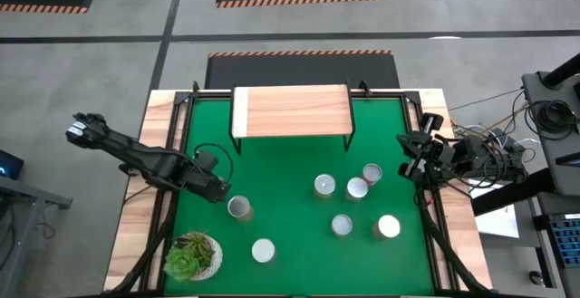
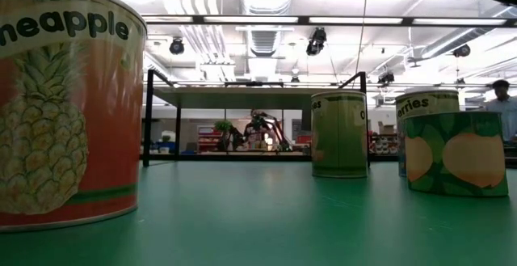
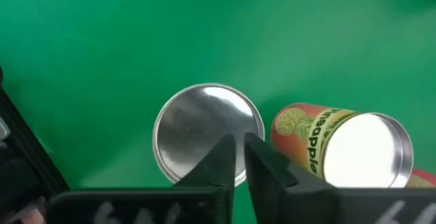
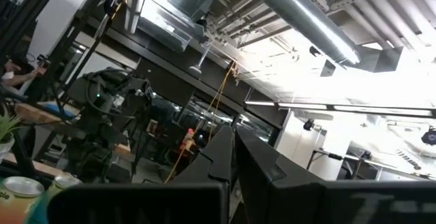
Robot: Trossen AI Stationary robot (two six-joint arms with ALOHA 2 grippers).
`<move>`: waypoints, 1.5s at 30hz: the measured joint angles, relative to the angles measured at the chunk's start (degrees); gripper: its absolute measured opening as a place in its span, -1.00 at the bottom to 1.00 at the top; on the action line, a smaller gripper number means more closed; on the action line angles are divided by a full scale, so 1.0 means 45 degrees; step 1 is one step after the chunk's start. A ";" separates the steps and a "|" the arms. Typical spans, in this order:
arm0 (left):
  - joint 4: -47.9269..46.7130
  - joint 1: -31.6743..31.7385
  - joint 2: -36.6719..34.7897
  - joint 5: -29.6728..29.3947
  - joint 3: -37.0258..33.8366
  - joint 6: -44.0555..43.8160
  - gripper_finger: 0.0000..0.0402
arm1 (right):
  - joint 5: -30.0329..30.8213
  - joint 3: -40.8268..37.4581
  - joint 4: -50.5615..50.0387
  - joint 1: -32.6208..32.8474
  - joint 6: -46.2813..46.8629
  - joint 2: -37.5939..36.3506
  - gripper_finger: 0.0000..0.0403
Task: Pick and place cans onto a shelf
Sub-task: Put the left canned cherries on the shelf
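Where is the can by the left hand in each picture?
High: the can sits low on the mat's left, at the left hand.
Low: cannot tell which can.
Left wrist: silver top just past the hand.
Right wrist: cannot tell.
Shared: the green mat.

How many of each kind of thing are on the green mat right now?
Cans: 7, all on the mat, none on the shelf
Shelf: 1
Potted succulent: 1
Total: 9
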 joint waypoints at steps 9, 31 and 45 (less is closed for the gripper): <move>-0.0010 0.0005 0.0314 -0.0057 -0.0010 -0.0685 0.00 | 0.0000 -0.0005 -0.0049 0.0001 0.0029 0.0000 -0.96; -0.0753 0.0005 0.2173 -0.0143 0.0063 -0.0578 0.79 | 0.0734 -0.0010 -0.0633 0.0000 0.0389 0.0005 -0.96; -0.0808 0.0002 0.2929 -0.0106 0.0156 0.0065 0.47 | 0.1088 -0.0010 -0.0817 0.0005 0.0389 0.0005 -0.96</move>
